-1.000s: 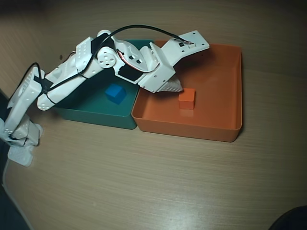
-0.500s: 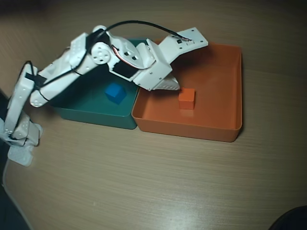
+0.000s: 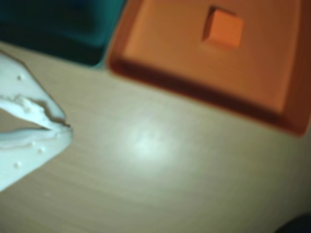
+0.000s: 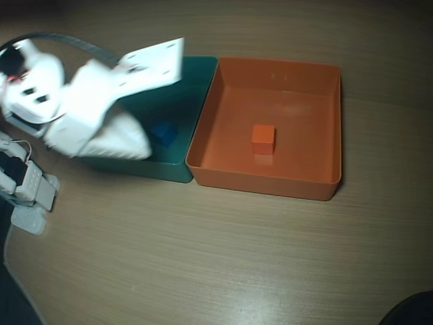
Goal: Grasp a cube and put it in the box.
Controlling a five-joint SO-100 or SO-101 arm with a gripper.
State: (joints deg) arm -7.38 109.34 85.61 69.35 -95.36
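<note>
orange cube (image 4: 263, 137) resting flat on floor of orange box (image 4: 298, 187), roughly mid-floor, a little toward the box's left wall in the overhead view; clear of all four walls. same cube (image 3: 223, 28) seen in wrist view near top edge, inside the box (image 3: 194, 90), upright, one shaded side face showing.

gripper (image 3: 65, 128) entering wrist view from left edge, fingers (image 3: 29, 109) drawn together at the tips with only a thin slit behind them; nothing held between. below it only bare wooden table (image 3: 160, 184) with a pale glare patch. cube well apart from the fingertips here, up and to the right, beyond the box's near wall.

overhead: gripper (image 4: 139, 145) motion-blurred, hanging over the teal tray (image 4: 166, 172) at that tray's front-left part; finger state not readable in this view because of blur. white arm (image 4: 47, 95) folded back toward table's left edge, black cable looping over it. small blue cube (image 4: 164, 131) on teal tray floor, just right of the blurred fingertips, not hidden by them.

teal tray and orange box side by side, walls touching, both toward the table's far edge. orange cube separated from the gripper by the shared walls and the teal tray's right half. dark object at table's bottom-right corner, unidentifiable.
</note>
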